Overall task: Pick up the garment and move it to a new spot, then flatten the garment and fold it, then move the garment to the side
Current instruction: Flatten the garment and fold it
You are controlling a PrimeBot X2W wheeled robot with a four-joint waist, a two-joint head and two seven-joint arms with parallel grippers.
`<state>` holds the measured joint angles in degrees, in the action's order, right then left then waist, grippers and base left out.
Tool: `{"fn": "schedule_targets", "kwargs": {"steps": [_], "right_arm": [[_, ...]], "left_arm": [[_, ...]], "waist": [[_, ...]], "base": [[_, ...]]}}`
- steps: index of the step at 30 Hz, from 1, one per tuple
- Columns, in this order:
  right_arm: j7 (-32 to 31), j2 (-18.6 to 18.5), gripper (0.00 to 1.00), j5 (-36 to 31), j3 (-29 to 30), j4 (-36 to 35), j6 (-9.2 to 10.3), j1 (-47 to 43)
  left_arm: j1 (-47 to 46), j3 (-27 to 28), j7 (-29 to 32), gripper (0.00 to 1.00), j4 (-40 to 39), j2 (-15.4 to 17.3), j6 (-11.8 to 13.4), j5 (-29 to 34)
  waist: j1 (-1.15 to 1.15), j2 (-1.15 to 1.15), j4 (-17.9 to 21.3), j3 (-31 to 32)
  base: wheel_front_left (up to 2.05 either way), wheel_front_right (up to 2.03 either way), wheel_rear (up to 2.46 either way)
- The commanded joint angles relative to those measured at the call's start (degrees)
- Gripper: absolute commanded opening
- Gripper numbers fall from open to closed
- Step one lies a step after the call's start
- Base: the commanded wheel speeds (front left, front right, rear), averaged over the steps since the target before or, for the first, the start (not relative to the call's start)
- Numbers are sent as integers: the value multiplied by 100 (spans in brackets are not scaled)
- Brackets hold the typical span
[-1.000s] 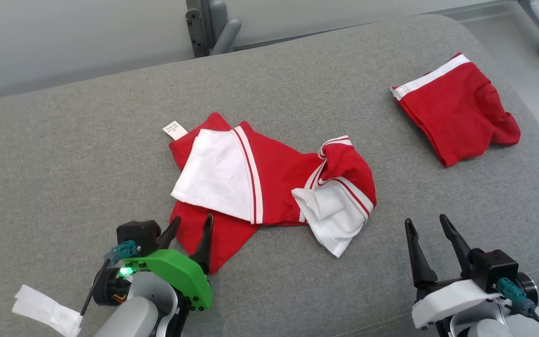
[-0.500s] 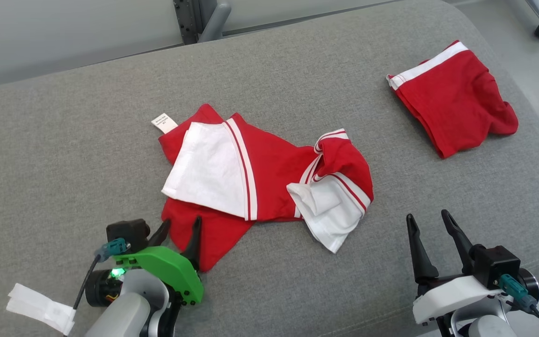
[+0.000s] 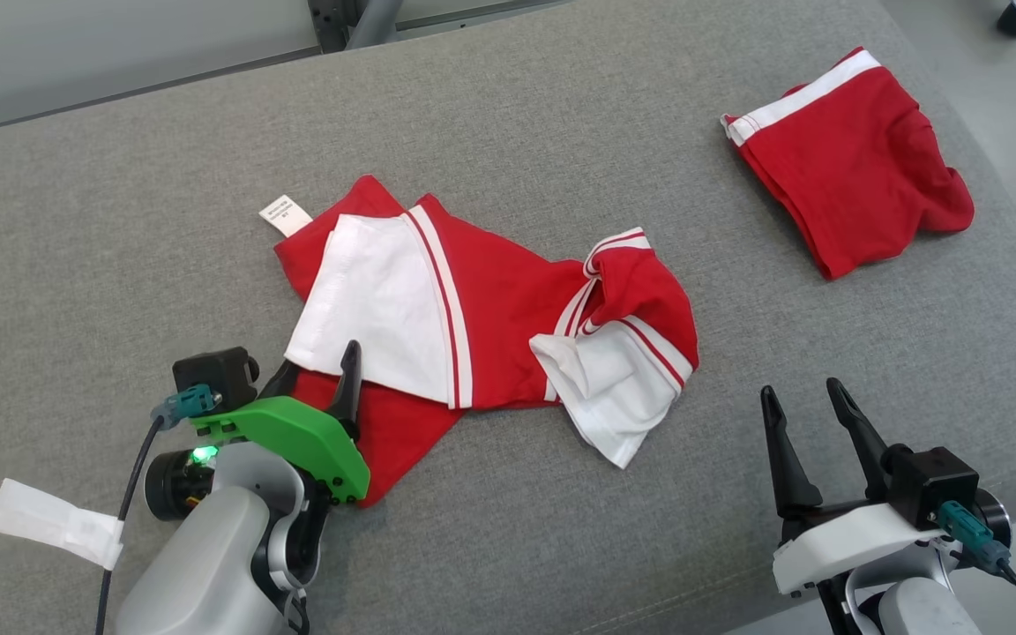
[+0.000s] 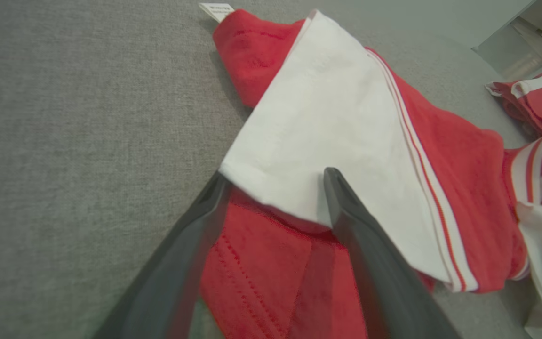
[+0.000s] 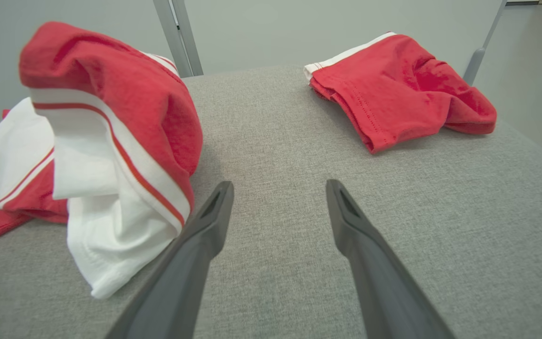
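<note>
Print on the label (image 3: 285, 214) beyond the left end effector (image 3: 318, 362) is too small to read; its green cover (image 3: 287, 432) hides part of the garment (image 3: 508, 309) at its red edge.

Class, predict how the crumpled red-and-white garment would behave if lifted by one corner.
Probably floppy: the garment lies in soft folds, so it should droop. Likely light: thin cloth. Pushed, it may bunch on the textured grey surface.

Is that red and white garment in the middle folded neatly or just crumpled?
Crumpled: the garment lies bunched, white panels flopped unevenly over red cloth.
</note>
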<state>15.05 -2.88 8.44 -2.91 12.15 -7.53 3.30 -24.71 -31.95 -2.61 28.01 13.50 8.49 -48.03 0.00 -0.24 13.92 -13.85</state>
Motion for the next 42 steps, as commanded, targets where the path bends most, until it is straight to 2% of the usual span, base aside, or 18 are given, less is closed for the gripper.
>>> {"fn": "schedule_targets", "kwargs": {"steps": [1, 3, 4, 5, 6, 7, 15, 18, 22, 25, 29, 35, 37, 38, 39, 40, 41, 42], "right_arm": [[18, -4, 100, 6, 30, 7, 9, 69], [18, -4, 100, 7, 46, 9, 10, 53], [18, -4, 100, 8, 49, 10, 9, 45], [18, -4, 100, 9, 52, 16, 9, 36], [18, -4, 100, 9, 52, 16, 9, 36], [18, -4, 100, 11, 52, 24, 10, 31], [18, -4, 100, 6, 30, 48, 9, -17], [18, -4, 100, -5, -3, 63, 10, 15], [18, -4, 100, 62, -162, 63, 10, 166], [18, -4, 100, 139, -271, 65, 10, 232], [18, 0, 100, 311, -424, 108, 10, 348], [18, 1, 100, 565, -547, 131, 10, 414], [18, 1, 100, 646, -597, 149, 9, 425], [18, 1, 100, 680, -624, 154, 9, 435], [18, -2, 100, 699, -630, 163, 10, 443], [18, -4, 100, 722, -635, 170, 9, 449], [18, -1, 100, 732, -630, 174, 9, 456], [18, -1, 100, 728, -612, 178, 9, 453]], "left_arm": [[-122, 3, -65, 100, 24, 5, -71, -29], [-163, -27, -82, 100, 28, -9, -118, -14], [-189, -45, -97, 56, 22, -9, -135, 23], [-220, -55, -116, 26, 10, -12, -142, 55], [-220, -55, -116, 26, 10, -12, -142, 55], [-246, -75, -146, 0, -9, -16, -141, 80], [-380, -228, -157, 0, -484, -22, -148, 212], [-665, -280, 72, 0, -924, -90, -192, 177], [-1238, -273, 417, 0, -1078, -224, -182, 112], [-1800, -211, 625, 0, -863, -369, -123, 97], [-2580, -140, 596, 0, -338, -488, -17, 300], [-3590, 10, 164, 0, 552, -486, 97, 602], [-3735, 48, -43, 0, 917, -590, 5, 599], [-3800, 86, -168, 5, 1084, -628, -23, 579], [-3853, 111, -310, 21, 1232, -656, -70, 565], [-3859, 139, -434, 25, 1379, -698, -139, 516], [-3824, 156, -527, 41, 1533, -737, -212, 468], [-3774, 147, -598, 85, 1692, -767, -268, 453]], "waist": [[0, 24, 39, -34], [0, 24, 43, -36], [0, 24, 44, -34], [0, 24, 45, -29], [0, 24, 45, -29], [0, 24, 44, -23], [0, 24, 15, 32], [0, 24, 16, 20], [0, 24, 166, -84], [0, 24, 352, -210], [0, 24, 705, -390], [0, 24, 1114, -712], [0, 24, 1194, -793], [0, 24, 1227, -825], [0, 24, 1249, -845], [0, 24, 1259, -857], [0, 24, 1259, -863], [0, 24, 1247, -857]], "base": [[0, 0, 0], [0, 0, 0], [0, 0, 0], [0, 0, 0], [0, 0, 0], [0, 0, 0], [0, 0, 0], [0, 0, 0], [0, 0, 0], [0, 0, 0], [0, 0, 0], [0, 0, 0], [0, 0, 0], [0, 0, 0], [0, 0, 0], [0, 0, 0], [0, 0, 0], [0, 0, 0]]}}
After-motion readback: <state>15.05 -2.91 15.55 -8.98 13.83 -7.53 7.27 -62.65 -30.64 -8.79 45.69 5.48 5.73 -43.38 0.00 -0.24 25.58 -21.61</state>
